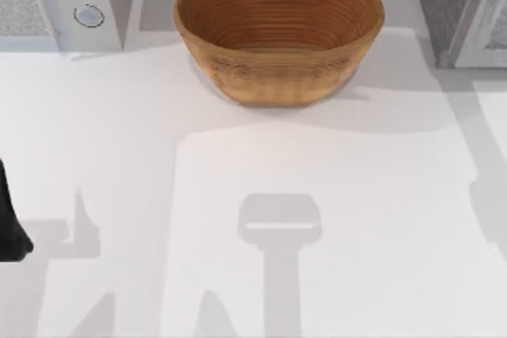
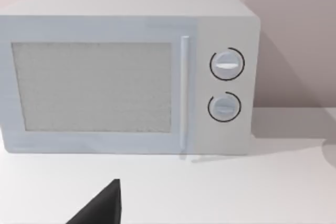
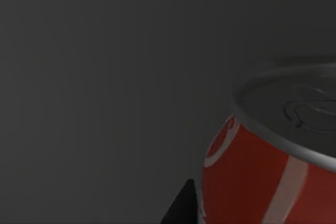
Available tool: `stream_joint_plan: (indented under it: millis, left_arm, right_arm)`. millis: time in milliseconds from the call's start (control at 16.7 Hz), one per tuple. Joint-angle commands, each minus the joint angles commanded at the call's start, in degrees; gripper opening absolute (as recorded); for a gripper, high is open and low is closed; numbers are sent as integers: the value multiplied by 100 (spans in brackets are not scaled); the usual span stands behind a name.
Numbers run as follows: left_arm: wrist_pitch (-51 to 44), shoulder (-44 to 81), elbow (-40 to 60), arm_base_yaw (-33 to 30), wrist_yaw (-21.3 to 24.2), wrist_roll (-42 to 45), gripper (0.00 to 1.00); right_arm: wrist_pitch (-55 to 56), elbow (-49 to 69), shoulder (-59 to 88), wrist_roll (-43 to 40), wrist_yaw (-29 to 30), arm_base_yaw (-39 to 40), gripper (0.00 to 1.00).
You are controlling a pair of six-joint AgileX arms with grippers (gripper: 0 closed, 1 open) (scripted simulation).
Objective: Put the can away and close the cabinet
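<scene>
White microwave sits at the worktop's far left corner, door shut, two dials beside the handle. My left arm is parked at the left edge; a dark tip of the left pincer shows in the left wrist view, can't tell if it's open or closed. Woven basket sits far centre. Grey cabinet at far right. Right wrist view is dim: red can, silver top, right up close beside a dark finger of the right pincer; can't tell whether it grips.
</scene>
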Motion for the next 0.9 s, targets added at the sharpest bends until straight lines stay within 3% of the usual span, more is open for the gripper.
stream_joint_plan:
  millis: [240, 540, 900]
  left_arm:
    - [0, 0, 0, 0, 0, 0, 100]
    - [0, 0, 0, 0, 0, 0, 100]
    - [0, 0, 0, 0, 0, 0, 100]
  right_arm:
    - [-189, 742, 551, -1, -52, -60, 0]
    - [-202, 793, 589, -1, -56, -65, 0]
    - [-202, 793, 589, -1, -56, -65, 45]
